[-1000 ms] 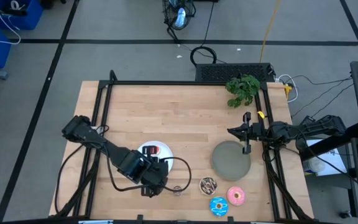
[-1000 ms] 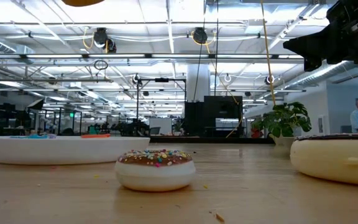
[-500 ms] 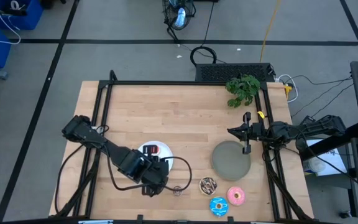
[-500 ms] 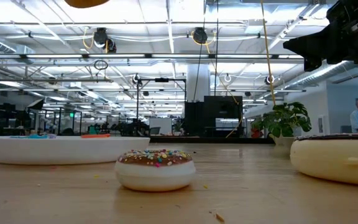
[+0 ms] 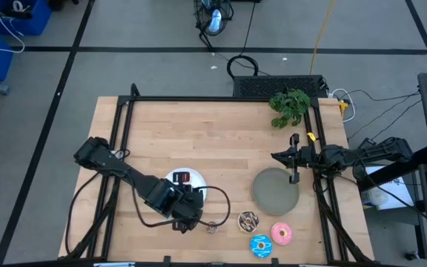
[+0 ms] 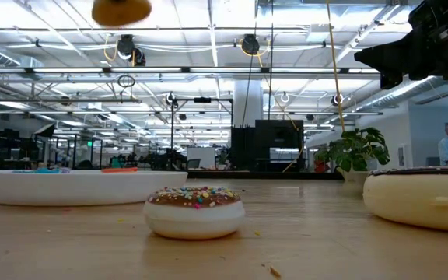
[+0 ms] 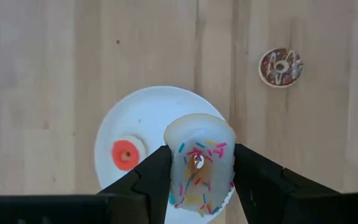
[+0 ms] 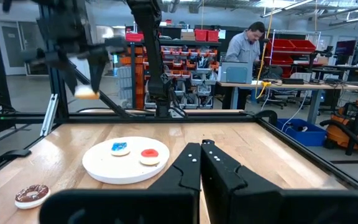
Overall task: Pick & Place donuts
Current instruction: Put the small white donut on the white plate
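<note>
Wooden table (image 5: pixel 199 133), left gripper (image 7: pixel 196 167) gripping sprinkled donut (image 7: pixel 199 163) above white plate (image 7: pixel 143 117)

left gripper (image 7: pixel 197 165) shifted slightly toward white plate (image 5: pixel 199 194), held sprinkled donut (image 7: pixel 199 165) now lower in low view
</note>
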Tool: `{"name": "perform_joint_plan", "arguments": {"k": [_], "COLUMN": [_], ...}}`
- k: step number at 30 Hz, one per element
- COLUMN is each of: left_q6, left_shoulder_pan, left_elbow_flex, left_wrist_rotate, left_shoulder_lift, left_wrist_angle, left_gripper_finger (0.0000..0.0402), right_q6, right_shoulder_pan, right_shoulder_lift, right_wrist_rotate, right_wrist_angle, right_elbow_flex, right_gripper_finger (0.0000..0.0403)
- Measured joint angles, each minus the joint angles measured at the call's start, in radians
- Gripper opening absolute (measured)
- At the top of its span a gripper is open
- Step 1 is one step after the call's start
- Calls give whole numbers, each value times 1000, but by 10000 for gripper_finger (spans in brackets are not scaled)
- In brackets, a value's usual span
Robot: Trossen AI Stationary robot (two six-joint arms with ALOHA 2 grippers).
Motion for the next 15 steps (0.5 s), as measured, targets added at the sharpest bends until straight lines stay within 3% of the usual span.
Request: {"name": "perform_joint_plan", "arguments": {"k": [15], "left_q6": [59], "left_shoulder_pan": [92], "left_elbow_flex": [-436], "left_wrist_rotate": [182], "left_shoulder_lift": [2], "left_wrist_angle": [391], "left_gripper_finger": [163], "right_q6": [-4], "right_shoulder_pan": [0], "right_shoulder_lift": [0], "right_wrist_rotate": [0], "right_wrist_angle": [0], "right_elbow_flex": [0], "right_gripper_finger": [0]}}
